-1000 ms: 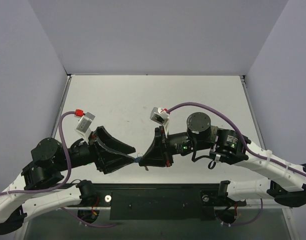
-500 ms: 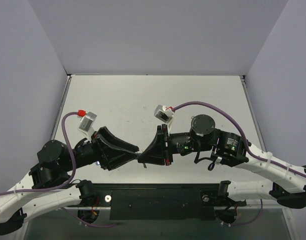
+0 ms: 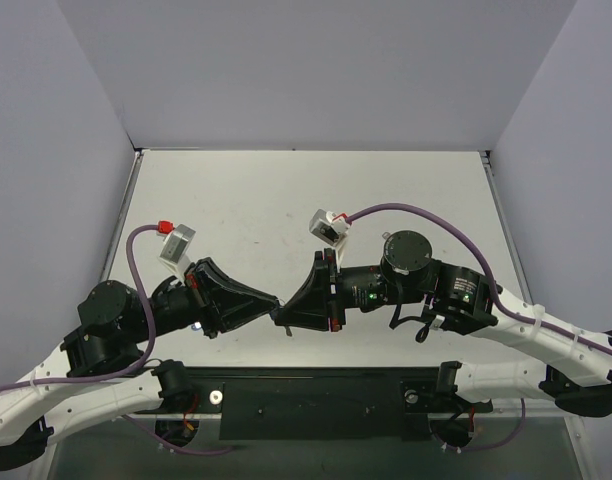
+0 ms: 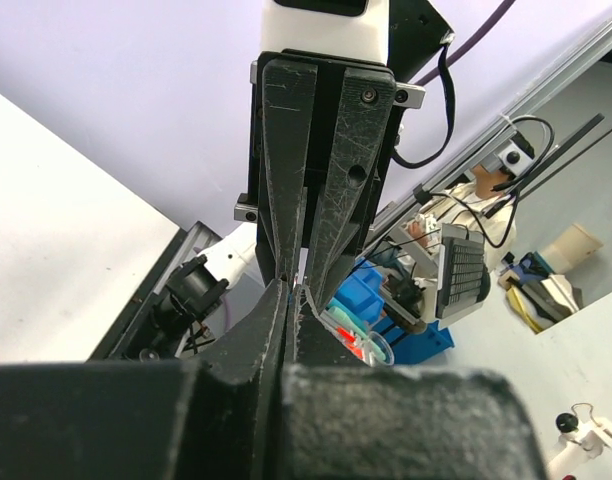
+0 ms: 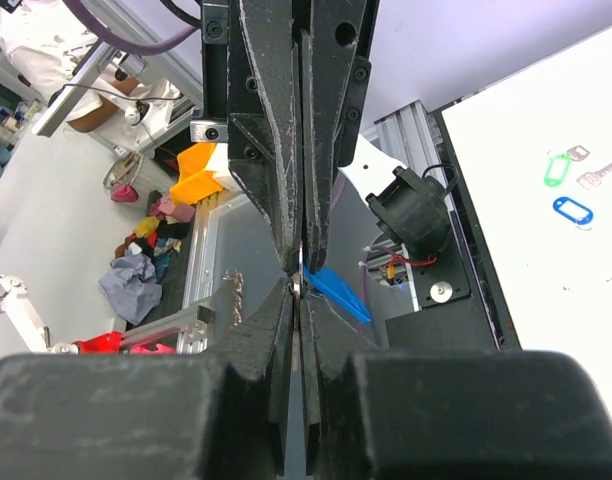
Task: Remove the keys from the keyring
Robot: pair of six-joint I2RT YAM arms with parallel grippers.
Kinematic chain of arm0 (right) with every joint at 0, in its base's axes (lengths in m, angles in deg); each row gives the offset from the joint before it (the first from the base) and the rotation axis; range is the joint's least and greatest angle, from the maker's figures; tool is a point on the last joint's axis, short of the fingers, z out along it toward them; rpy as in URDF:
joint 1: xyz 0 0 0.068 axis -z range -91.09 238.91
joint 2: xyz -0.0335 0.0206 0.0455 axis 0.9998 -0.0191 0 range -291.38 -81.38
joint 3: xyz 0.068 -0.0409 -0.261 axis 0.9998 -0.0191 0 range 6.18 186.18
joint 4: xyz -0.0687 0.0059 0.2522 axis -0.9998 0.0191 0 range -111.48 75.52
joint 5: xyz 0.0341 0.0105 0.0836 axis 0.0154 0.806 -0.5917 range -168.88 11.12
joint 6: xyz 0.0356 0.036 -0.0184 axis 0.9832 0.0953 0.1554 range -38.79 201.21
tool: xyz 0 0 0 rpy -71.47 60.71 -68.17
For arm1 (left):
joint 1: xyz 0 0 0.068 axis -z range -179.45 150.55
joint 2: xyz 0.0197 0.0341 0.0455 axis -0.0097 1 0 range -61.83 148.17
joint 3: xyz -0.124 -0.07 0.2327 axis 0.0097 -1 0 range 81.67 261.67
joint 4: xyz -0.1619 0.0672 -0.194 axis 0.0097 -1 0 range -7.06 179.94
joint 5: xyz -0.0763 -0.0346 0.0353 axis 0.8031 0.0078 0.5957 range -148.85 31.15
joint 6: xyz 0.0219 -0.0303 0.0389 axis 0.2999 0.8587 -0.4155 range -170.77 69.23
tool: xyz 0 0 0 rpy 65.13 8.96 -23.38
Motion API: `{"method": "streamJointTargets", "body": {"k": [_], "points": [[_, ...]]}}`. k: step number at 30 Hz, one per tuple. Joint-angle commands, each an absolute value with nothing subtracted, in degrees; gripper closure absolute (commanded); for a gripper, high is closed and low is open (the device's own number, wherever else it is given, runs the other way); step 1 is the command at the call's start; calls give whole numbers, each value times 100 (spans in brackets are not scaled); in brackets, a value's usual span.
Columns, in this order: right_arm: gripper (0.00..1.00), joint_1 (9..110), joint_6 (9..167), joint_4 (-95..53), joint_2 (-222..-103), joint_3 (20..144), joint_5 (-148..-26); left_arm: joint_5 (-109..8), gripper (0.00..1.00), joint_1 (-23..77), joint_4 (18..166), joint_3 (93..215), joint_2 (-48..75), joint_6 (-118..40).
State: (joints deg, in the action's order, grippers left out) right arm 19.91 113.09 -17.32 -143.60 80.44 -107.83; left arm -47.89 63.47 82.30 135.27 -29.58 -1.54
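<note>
Left fingers (image 3: 251,300) and right fingers (image 3: 304,300), both closed, meet tip to tip above the table's (image 3: 286,200) near edge, the blue key (image 5: 336,290) jutting crosswise from that junction; its holder is indiscernible.

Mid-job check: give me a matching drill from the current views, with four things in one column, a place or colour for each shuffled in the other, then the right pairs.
Things:
1. blue-capped key
2. green tag
3. blue tag
4. cable plug

Place or colour:
a. red
b. on the white table, next to a bare key
c. in mid-air, off the table
d. on the table, below the other tag in the right wrist view

Pairs: 1-c, 2-b, 3-d, 4-a
</note>
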Motion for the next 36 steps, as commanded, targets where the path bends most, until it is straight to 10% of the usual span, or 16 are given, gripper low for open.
{"method": "streamJointTargets", "body": {"k": [1, 16, 36], "points": [[100, 1974, 11302, -2095, -14255, 8000, -10718, -4698, 100, 6366, 8449, 13625, -2949, -164], [80, 1982, 11364, -2350, -14027, 7843, -10200, -5041, 100, 6366, 8185, 13810, -2975, -146], [79, 1982, 11610, -3141, -13992, 7499, -9734, -5735, 100, 6366, 8739, 13467, -3045, 91]]}}
